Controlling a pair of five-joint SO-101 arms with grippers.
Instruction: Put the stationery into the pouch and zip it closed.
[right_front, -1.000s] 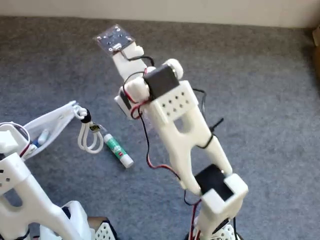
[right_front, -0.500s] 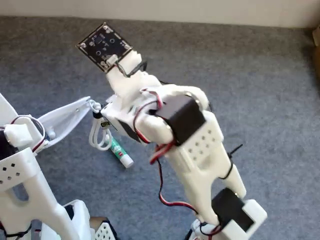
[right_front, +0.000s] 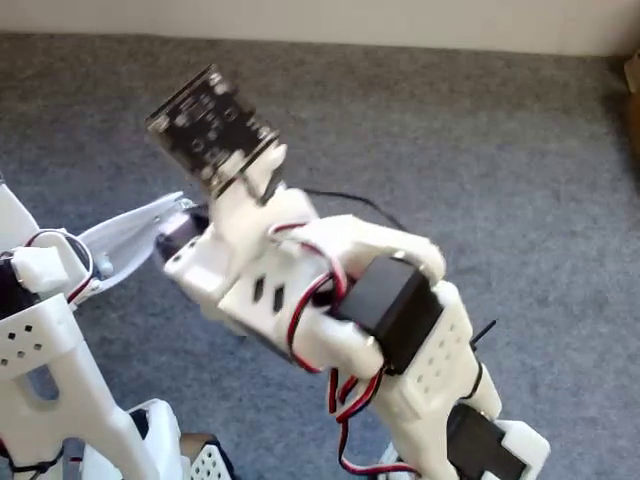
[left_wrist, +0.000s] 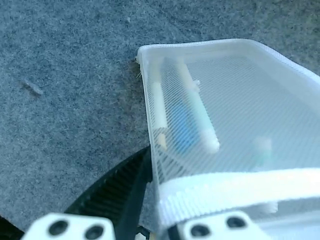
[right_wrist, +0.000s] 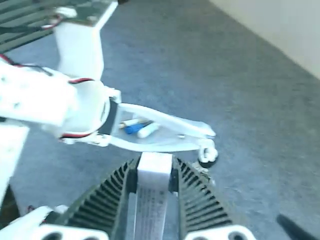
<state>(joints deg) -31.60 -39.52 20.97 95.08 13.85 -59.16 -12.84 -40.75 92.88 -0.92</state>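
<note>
Pinched between the ribbed fingers (right_wrist: 196, 200) of the right gripper (right_wrist: 154, 169), one end poking past the tips: a pale, box-shaped block, near the mesh pouch (right_wrist: 167, 135). Clamped shut on one end of that pouch, pens (left_wrist: 189, 125) lying inside: the left gripper (left_wrist: 151, 181).

Left arm (right_front: 50, 370) low, jaws clamp pouch (left_wrist: 240, 100); right arm (right_front: 400, 330) raised, jaws clamp pale, box-shaped block.

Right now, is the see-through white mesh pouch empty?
No, the see-through white mesh pouch holds a blue stick and a long white stick.
</note>
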